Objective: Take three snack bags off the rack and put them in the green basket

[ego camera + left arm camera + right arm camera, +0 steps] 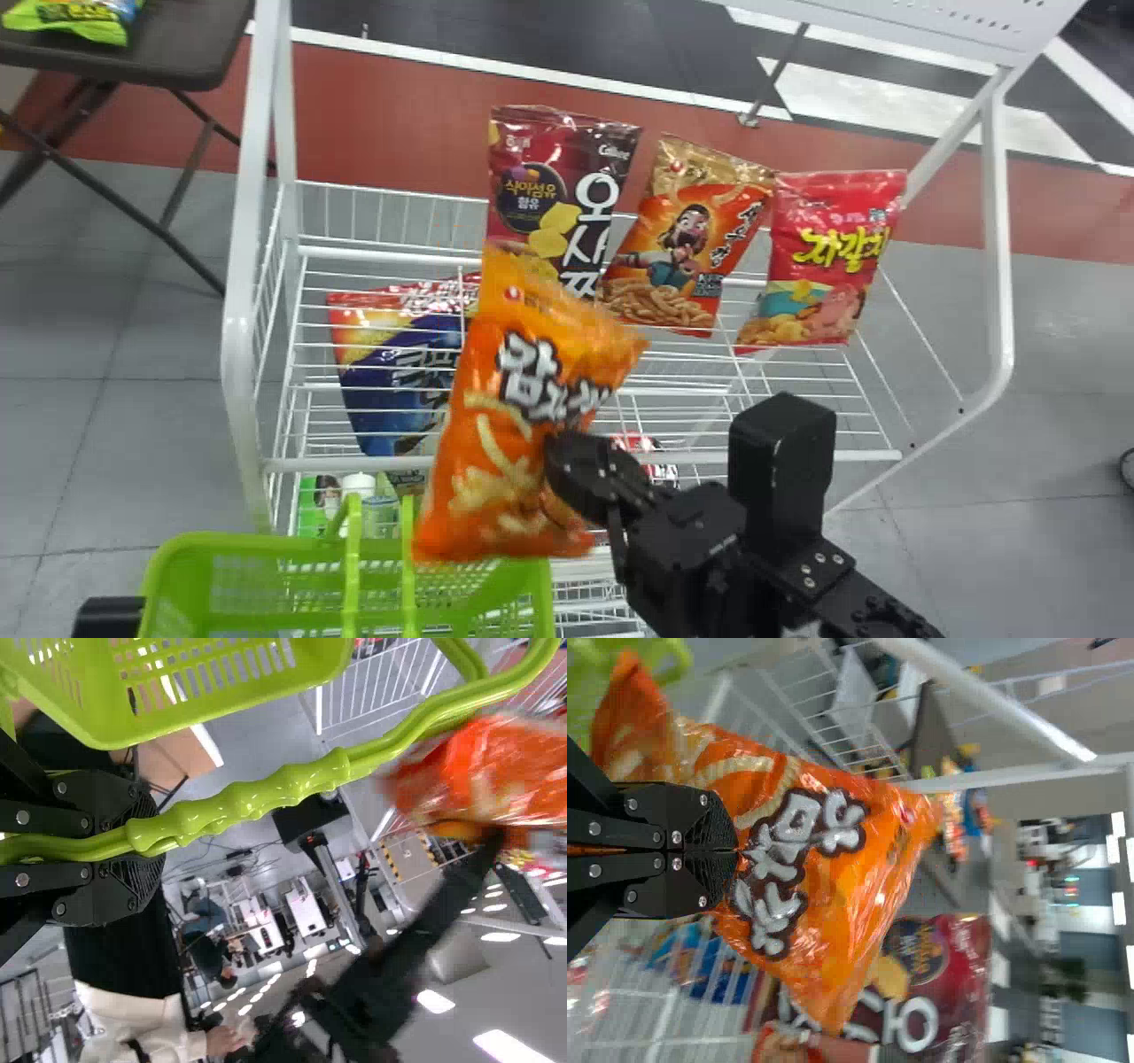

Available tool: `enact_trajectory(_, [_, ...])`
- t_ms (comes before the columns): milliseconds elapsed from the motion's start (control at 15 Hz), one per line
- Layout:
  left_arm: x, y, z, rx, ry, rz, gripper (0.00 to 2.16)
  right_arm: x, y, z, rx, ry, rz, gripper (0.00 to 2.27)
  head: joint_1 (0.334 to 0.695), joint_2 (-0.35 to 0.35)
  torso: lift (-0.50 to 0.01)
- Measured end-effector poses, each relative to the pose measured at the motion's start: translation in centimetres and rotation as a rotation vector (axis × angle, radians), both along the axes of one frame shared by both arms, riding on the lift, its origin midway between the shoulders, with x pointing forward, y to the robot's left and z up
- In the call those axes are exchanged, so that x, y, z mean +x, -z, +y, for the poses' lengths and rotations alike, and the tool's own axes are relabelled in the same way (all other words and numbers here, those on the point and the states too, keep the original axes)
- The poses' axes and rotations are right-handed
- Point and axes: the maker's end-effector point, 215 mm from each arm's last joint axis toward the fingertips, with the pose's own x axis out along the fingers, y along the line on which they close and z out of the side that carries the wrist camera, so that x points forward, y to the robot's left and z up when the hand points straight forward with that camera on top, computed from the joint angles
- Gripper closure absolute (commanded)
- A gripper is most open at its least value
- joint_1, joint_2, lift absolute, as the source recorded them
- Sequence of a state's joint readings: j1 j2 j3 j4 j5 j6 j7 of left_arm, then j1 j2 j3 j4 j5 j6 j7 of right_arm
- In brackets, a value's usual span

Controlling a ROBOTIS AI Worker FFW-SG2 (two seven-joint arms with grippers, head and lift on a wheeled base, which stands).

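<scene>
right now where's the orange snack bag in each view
Head view: orange bag mid-picture, its lower end overlapping the green basket's rim.
Left wrist view: blurred bag at the edge, past the handle, across from the left gripper.
Right wrist view: mid-picture, in the right gripper.
Shared landmark: green basket.
</scene>
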State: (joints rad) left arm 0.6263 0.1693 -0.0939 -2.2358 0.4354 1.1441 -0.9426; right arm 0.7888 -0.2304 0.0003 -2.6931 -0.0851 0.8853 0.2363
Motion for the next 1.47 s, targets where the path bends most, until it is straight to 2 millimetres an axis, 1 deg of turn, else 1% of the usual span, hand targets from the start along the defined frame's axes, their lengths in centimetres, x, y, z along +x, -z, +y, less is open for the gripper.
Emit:
enact_trajectory(200, [0.7,-0.2,0.8,-0.004,-0.053,-0.002,1.71,-4.3,2.7,-1.6,-0.020,-0.025,0.189,2.05,0.695,-0.350,-0.024])
enact_trajectory(333, [1.0,-0.5,1.2,-0.004,-0.072,-0.007,1.71,-7.2,4.5,-2.3,-0.008,-0.027,0.313,2.05,0.695,-0.350,-0.024])
enact_trajectory(400, [1.0,-0.6,1.3,-0.005,-0.077,-0.009,1.71,-8.6,5.5,-2.5,-0.004,-0.024,0.374,2.05,0.695,-0.350,-0.024])
enact_trajectory(467, [1.0,-0.8,1.3,-0.007,-0.079,-0.011,1.71,-9.5,6.3,-2.5,-0.001,-0.023,0.416,2.05,0.695,-0.350,-0.024])
enact_trajectory(533, [0.9,-0.9,1.3,-0.009,-0.080,-0.012,1.71,-10.2,7.3,-2.1,0.008,-0.031,0.448,2.05,0.695,-0.350,-0.024])
enact_trajectory(667, [0.8,-1.1,1.2,-0.013,-0.077,-0.013,1.71,-10.8,8.5,-0.2,0.033,-0.063,0.475,2.05,0.695,-0.350,-0.024])
enact_trajectory(800, [0.5,-1.3,1.0,-0.018,-0.073,-0.014,1.71,-10.5,9.4,2.3,0.064,-0.109,0.476,2.05,0.695,-0.350,-0.024])
enact_trajectory(1000, [0.2,-1.5,0.9,-0.023,-0.066,-0.013,1.71,-9.3,9.5,6.0,0.124,-0.169,0.420,2.05,0.695,-0.350,-0.024])
enact_trajectory(1067, [0.2,-1.5,0.8,-0.023,-0.064,-0.013,1.71,-9.1,9.5,6.9,0.141,-0.183,0.412,2.05,0.695,-0.349,-0.024])
enact_trajectory(1200, [0.1,-1.5,0.7,-0.023,-0.058,-0.013,1.71,-9.7,9.9,8.7,0.184,-0.223,0.430,2.04,0.695,-0.306,-0.024])
enact_trajectory(1267, [0.0,-1.5,0.6,-0.023,-0.057,-0.013,1.71,-10.2,10.2,9.4,0.201,-0.242,0.445,1.99,0.695,-0.272,-0.024])
enact_trajectory(1400, [-0.1,-1.4,0.5,-0.021,-0.054,-0.013,1.71,-10.7,11.4,10.9,0.240,-0.279,0.472,1.54,0.695,-0.240,-0.024])
enact_trajectory(1467, [-0.1,-1.4,0.4,-0.020,-0.053,-0.013,1.71,-10.5,11.5,11.7,0.274,-0.302,0.467,0.92,0.695,-0.217,-0.024])
